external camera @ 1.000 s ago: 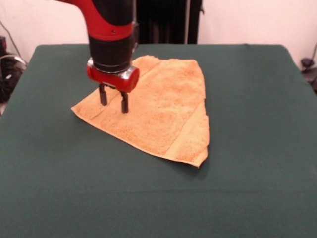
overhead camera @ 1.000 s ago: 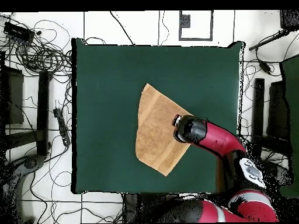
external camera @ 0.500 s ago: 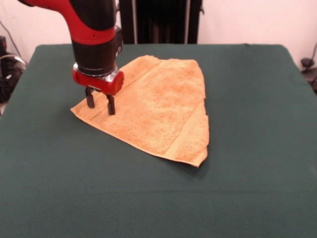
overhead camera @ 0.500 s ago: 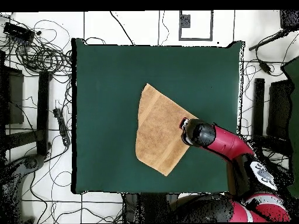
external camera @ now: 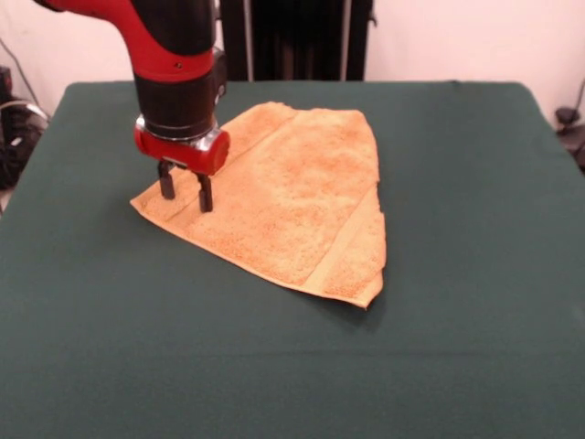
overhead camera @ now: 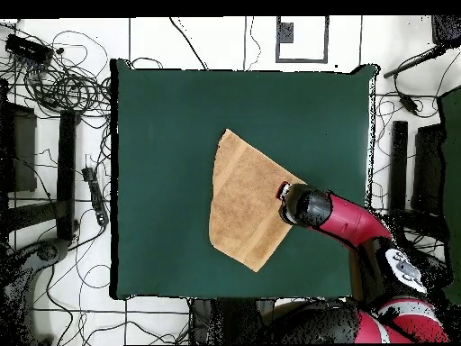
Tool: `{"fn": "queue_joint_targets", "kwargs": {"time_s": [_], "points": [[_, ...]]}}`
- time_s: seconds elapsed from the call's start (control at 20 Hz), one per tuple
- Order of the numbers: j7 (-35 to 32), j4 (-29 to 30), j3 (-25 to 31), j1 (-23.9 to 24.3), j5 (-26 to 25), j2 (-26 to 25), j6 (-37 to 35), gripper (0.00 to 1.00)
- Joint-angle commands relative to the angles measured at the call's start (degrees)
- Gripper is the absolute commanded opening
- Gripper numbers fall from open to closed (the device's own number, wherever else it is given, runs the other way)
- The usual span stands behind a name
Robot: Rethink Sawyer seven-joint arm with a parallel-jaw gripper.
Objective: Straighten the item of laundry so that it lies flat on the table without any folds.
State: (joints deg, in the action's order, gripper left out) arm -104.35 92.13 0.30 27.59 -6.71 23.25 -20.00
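The orange-tan towel (external camera: pixel 292 197) lies folded over on itself into a rough triangle on the green table (external camera: pixel 457 274). A doubled edge with a band stripe runs along its right side and front corner. In the overhead view the towel (overhead camera: pixel 241 203) lies across the table's middle. My gripper (external camera: pixel 183 194) is open, its two dark fingers pointing down at the towel's left corner, just above or touching the cloth. In the overhead view the arm's head (overhead camera: pixel 302 205) covers that corner.
Cables and stands (overhead camera: pixel 54 135) lie on the floor round the table (overhead camera: pixel 162 117). A dark stand (external camera: pixel 302 37) rises behind the table's far edge in the front view.
One second ago my gripper stood further in over the towel. It has moved to the towel's left corner in the front view and has held there for the last half second. The towel has not moved.
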Motion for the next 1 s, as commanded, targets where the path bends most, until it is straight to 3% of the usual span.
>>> {"fn": "queue_joint_targets", "kwargs": {"time_s": [0.05,0.7,1.0], "points": [[-1.29,-0.42,6.78,-2.15,-2.22,-3.96,-0.36,1.0],[0.03,-2.04,5.99,-3.05,-1.28,0.3,-7.83,1.0],[0.13,-1.68,6.29,-2.66,-1.73,0.06,-6.96,1.0]]}}
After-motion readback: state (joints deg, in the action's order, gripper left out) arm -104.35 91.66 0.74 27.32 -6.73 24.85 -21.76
